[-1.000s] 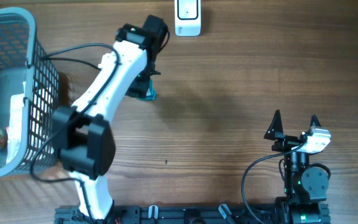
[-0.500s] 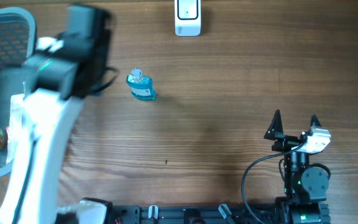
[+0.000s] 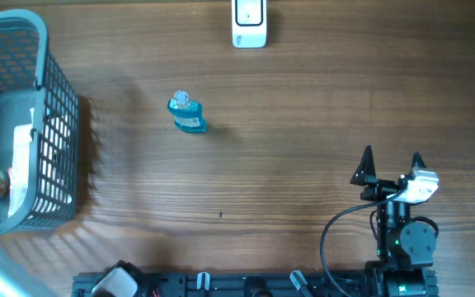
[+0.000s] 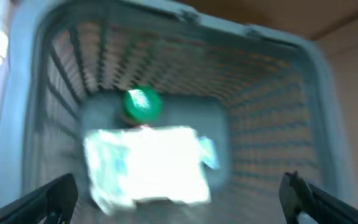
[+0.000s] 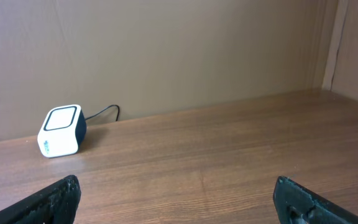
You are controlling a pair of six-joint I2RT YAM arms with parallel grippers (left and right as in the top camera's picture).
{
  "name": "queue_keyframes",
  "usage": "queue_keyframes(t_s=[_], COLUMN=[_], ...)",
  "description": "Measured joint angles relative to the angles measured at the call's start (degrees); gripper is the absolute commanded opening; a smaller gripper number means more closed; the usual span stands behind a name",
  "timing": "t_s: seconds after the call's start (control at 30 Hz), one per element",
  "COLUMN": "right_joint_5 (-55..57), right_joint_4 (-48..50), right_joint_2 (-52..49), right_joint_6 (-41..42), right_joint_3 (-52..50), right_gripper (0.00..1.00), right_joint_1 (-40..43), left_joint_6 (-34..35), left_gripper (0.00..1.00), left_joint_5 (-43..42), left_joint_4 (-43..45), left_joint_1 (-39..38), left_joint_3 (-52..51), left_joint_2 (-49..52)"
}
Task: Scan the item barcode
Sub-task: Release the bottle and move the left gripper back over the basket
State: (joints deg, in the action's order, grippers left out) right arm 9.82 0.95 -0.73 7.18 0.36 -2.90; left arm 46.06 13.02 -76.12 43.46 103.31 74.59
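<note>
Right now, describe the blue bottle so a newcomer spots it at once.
Start at the grey mesh basket at the left edge of the table. On bare wood between it and the white scanner box at the far edge sits a small bottle. It is the only teal-blue thing, with a clear cap.

Overhead sharp, evenly bright; basket (image 3: pixel 56 124) casts a soft shadow toward 3 o'clock on the worktop (image 3: pixel 303 124). Left wrist view heavily motion-blurred. Right wrist view clear, warm, dimmer.

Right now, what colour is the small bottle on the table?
The small bottle is blue, slightly teal, with a pale top; the overhead view shows it best.
</note>
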Motion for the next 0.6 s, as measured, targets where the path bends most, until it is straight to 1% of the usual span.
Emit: queue_keyframes(t_s=[0.07, 0.2, 0.4, 0.6], right_joint_5=[0.00, 0.00, 0.00, 0.00], right_joint_4=[-0.02, 0.00, 0.00, 0.00], right_joint_2=[-0.02, -0.02, -0.02, -0.02], right_joint_6=[0.00, 0.00, 0.00, 0.00], right_joint_3=[0.00, 0.00, 0.00, 0.00], right_gripper=[1.00, 1.00, 1.00, 1.00], right_joint_1=[0.00, 0.02, 0.00, 0.02], left_joint_6=[-4.83, -10.23, -17.18, -19.87], left_gripper=[1.00, 1.00, 1.00, 1.00], left_joint_5=[-0.96, -2.03, -2.67, -2.54], left_joint_4=[0.83, 1.25, 4.76, 6.88], left_joint_1=[3.21, 5.55, 5.81, 5.79], left_joint_3=[0.00, -0.28, -0.37, -0.37], left_joint_2=[5.01, 12.50, 16.39, 18.58])
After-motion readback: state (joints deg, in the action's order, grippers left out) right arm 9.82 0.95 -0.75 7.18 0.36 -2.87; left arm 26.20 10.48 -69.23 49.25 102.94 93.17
